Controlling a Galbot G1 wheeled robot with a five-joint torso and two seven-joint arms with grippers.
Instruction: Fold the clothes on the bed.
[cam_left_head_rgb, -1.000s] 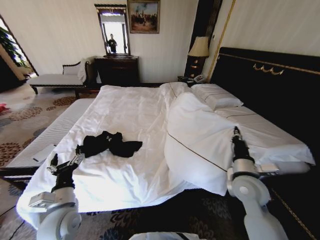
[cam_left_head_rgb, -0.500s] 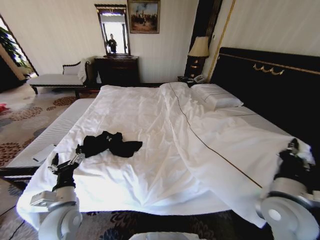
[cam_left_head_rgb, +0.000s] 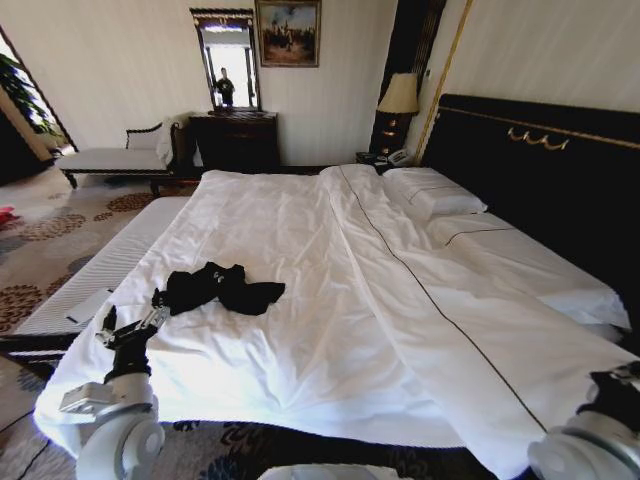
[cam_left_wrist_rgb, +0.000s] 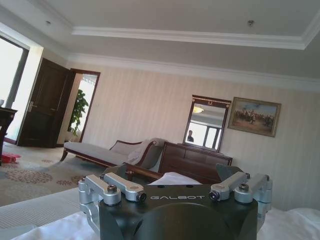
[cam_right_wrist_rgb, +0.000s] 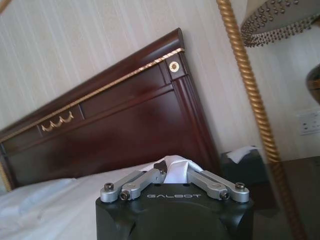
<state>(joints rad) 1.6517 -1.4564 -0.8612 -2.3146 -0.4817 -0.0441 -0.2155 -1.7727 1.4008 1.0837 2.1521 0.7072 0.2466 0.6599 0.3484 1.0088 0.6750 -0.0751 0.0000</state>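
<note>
The clothes (cam_left_head_rgb: 218, 288), a black T-shirt, lie crumpled on the near left part of the bed (cam_left_head_rgb: 330, 300), on its white duvet. My left gripper (cam_left_head_rgb: 128, 330) stands open just short of the bed's near left edge, a little in front of the shirt and apart from it. In the left wrist view its fingers (cam_left_wrist_rgb: 122, 186) are spread wide with nothing between them. My right arm (cam_left_head_rgb: 600, 440) is low at the bed's near right corner. In the right wrist view my right gripper (cam_right_wrist_rgb: 172, 172) is shut on a fold of the white duvet, with the dark headboard (cam_right_wrist_rgb: 100, 130) behind.
Two white pillows (cam_left_head_rgb: 430, 190) lie by the tall dark headboard (cam_left_head_rgb: 530, 170). A lamp (cam_left_head_rgb: 398, 98) stands on the nightstand in the far corner. A dark dresser with a mirror (cam_left_head_rgb: 235, 140) and a pale chaise (cam_left_head_rgb: 120, 160) line the far wall. Patterned carpet (cam_left_head_rgb: 50, 240) runs along the left.
My right arm has drawn the bunched duvet down toward the bed's near right corner, and it now lies spread flat. The left arm and the shirt have not moved.
</note>
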